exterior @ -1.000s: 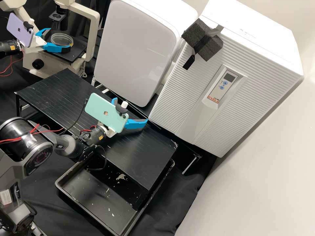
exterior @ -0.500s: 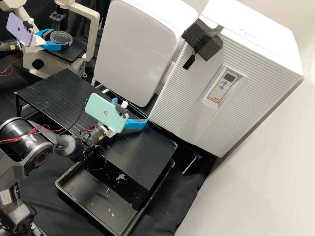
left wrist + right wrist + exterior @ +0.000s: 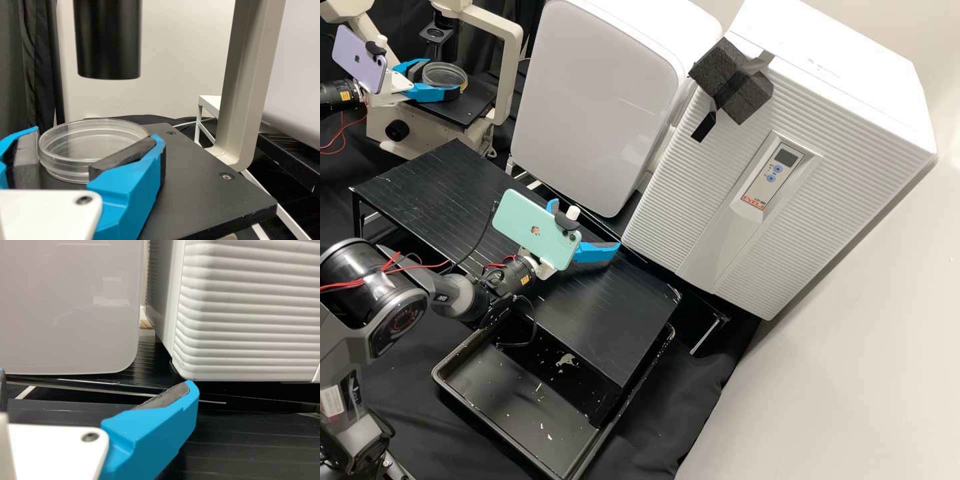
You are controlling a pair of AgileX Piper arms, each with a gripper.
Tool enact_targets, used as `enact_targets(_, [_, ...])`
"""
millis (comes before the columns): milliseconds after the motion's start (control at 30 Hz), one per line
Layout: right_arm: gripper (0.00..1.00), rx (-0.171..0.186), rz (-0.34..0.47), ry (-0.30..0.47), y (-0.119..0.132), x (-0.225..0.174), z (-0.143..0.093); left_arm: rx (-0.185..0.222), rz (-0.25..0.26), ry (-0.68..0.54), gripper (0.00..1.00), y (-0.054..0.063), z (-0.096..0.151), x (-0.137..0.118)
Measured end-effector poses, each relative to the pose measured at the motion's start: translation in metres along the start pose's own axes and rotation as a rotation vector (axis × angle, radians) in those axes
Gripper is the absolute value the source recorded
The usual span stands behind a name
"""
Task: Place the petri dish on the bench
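The petri dish (image 3: 95, 137) is found at the microscope, over its black stage (image 3: 200, 185); it is clear, round and held near level; whether its base is touching the stage cannot be told. The dish is clamped by the left gripper (image 3: 442, 79), one dark pad (image 3: 122, 156) being set against each side of its wall; a black cylinder (image 3: 107, 40) is noted above the stage, well apart from the dish. The dish has not been placed on the black raised bench (image 3: 433, 193).

The right gripper (image 3: 587, 225) is observed over the bench, with its blue fingers spread wide apart and nothing held between them; in the right wrist view it is pointed towards the two white appliances.

A lilac phone (image 3: 360, 60) is mounted on the left arm; a mint green phone (image 3: 533, 230) is mounted on the right arm. A smooth-faced white appliance (image 3: 607, 100) and a ribbed white cabinet (image 3: 853, 133) are placed side by side behind the bench; a control panel (image 3: 773, 177) is fitted to the cabinet, and a dark foam block (image 3: 733, 80) is attached near its top edge. A black tray (image 3: 500, 380) is sited partly beneath the bench; pale flecks are scattered in it.
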Motion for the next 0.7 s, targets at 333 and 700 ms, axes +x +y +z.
enact_targets(333, [1.0,0.0,0.0,0.0,0.0,0.0,0.0,-0.011,-0.004,-0.047,0.0,-0.003,0.006,-0.022])
enact_targets(700, [1.0,0.0,0.0,0.0,0.0,0.0,0.0,0.02,-0.058,-0.204,0.0,-0.021,0.045,-0.062])
